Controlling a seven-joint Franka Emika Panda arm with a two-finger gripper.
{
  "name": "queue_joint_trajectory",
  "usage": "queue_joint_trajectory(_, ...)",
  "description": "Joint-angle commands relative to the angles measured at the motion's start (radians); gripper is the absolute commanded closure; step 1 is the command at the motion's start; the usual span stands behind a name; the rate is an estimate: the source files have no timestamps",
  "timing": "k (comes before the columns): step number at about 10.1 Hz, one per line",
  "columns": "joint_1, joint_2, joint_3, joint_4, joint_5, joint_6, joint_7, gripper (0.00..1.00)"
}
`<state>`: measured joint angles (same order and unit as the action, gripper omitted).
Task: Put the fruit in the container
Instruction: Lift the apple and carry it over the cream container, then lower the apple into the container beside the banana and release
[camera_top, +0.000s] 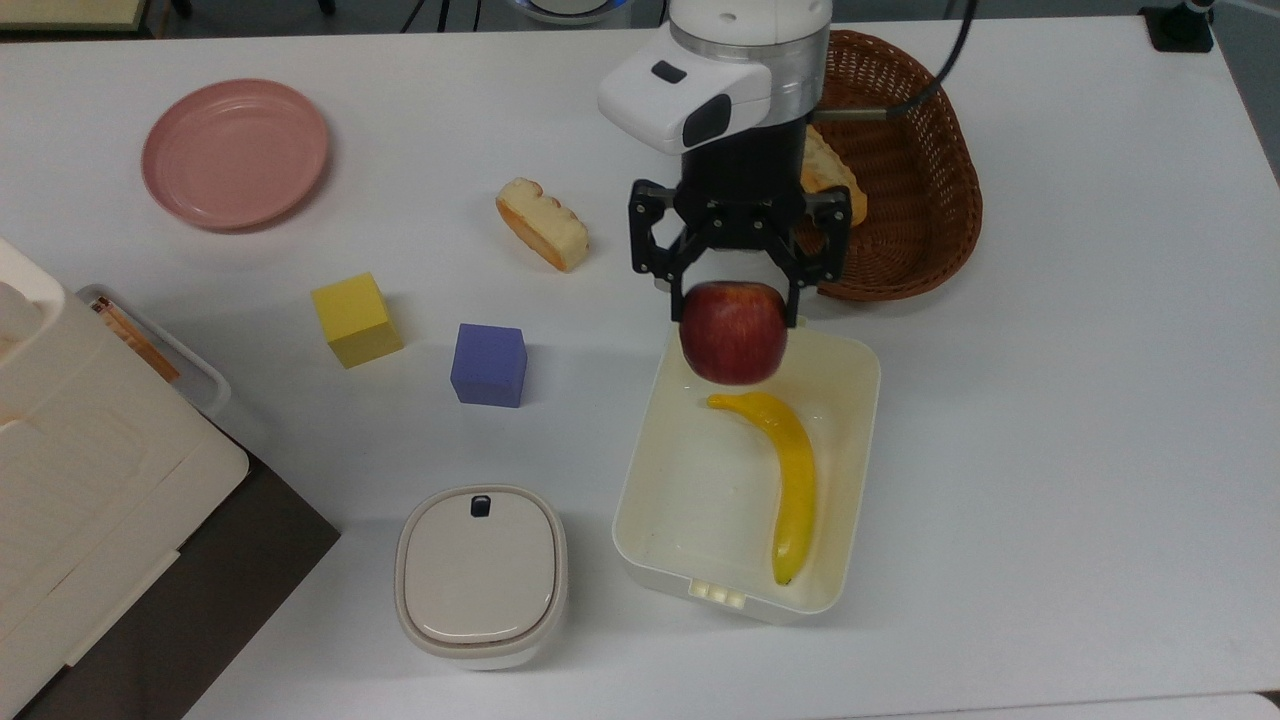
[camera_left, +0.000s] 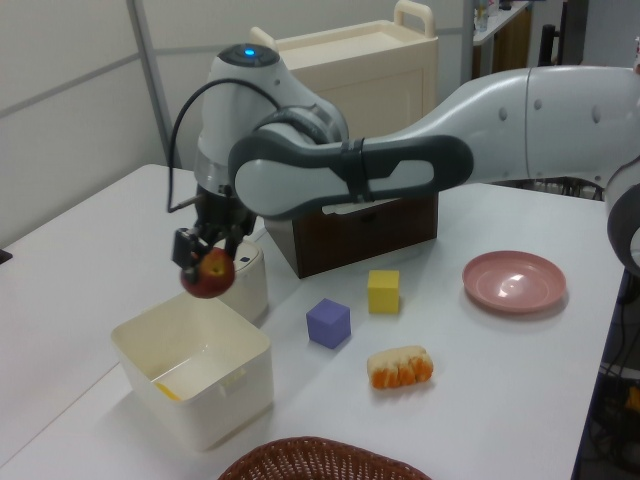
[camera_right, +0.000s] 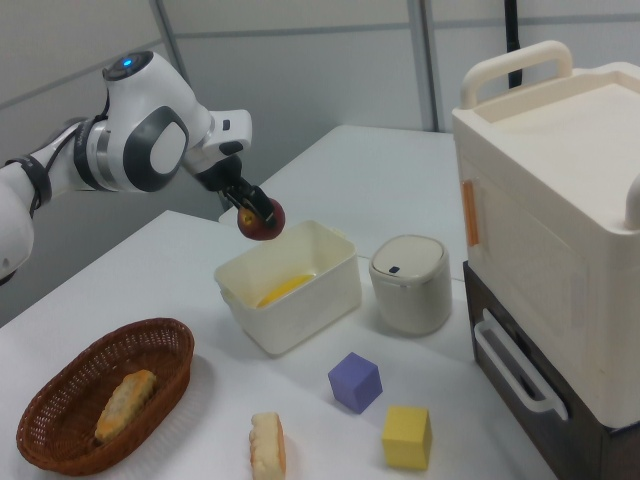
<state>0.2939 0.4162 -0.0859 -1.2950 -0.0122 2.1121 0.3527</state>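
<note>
- The gripper has its jaws clamped on the apple, 1 black finger on each side of it.
- In the left view the apple hangs in the air above the container's rim, clear of the counter.
- In the top view it sits over the container end nearest the wicker basket.
- A banana lies inside the container.
- A purple cube stands to the top view's left of the container.

Red apple above cream container
</note>
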Motion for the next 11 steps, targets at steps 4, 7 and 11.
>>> queue_joint_trajectory(4, 0.001, -0.017, -0.011, -0.036, 0.003, 0.005, 0.081, 0.0)
queue_joint_trajectory(7, -0.059, -0.043, -0.014, -0.035, 0.0, -0.217, -0.07, 0.0)
queue_joint_trajectory(11, -0.166, -0.088, -0.014, -0.035, -0.002, -0.506, -0.386, 0.0)
